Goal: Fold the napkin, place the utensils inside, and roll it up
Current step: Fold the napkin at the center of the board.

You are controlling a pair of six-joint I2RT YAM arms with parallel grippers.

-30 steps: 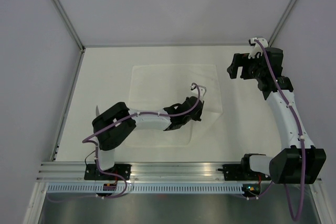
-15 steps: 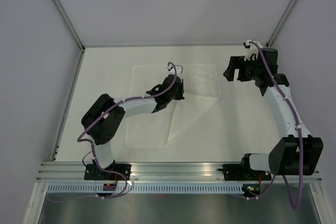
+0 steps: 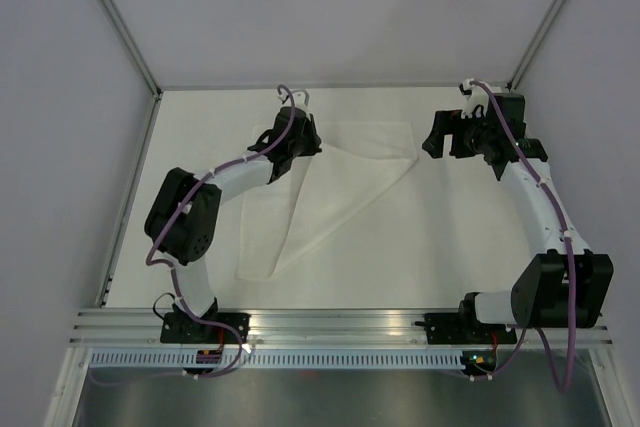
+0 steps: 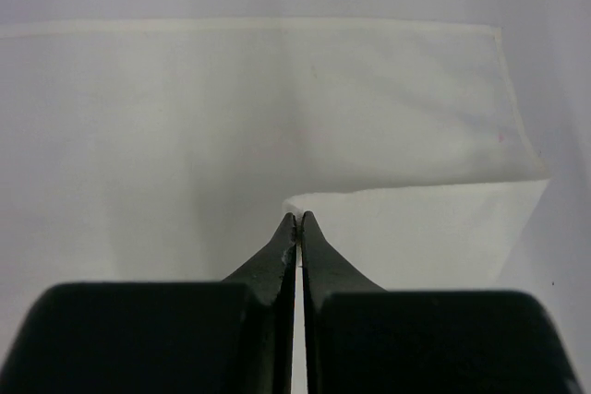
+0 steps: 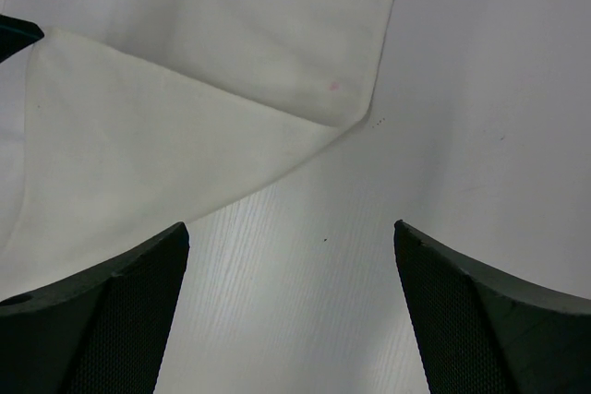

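The white napkin (image 3: 340, 187) lies on the table, its near right corner drawn over into a diagonal fold. My left gripper (image 3: 308, 145) is shut on that corner above the cloth's far left part. In the left wrist view the jaws (image 4: 297, 219) pinch the edge of the lifted flap (image 4: 425, 228) over the flat napkin (image 4: 277, 108). My right gripper (image 3: 437, 137) hangs open and empty just right of the napkin's far right corner. In its own view the right gripper (image 5: 289, 228) is over bare table, the folded napkin (image 5: 185, 136) ahead of it. The utensils are out of view.
The white table (image 3: 480, 247) is enclosed by pale walls, with metal posts (image 3: 120, 27) rising from its far corners. An aluminium rail (image 3: 330, 322) carrying both arm bases runs along the near edge. A small pink spot (image 5: 333, 86) marks the napkin.
My left gripper has carried the napkin's corner from the near middle up toward the far left, turning the cloth into a long diagonal fold. The right gripper has drifted slightly left.
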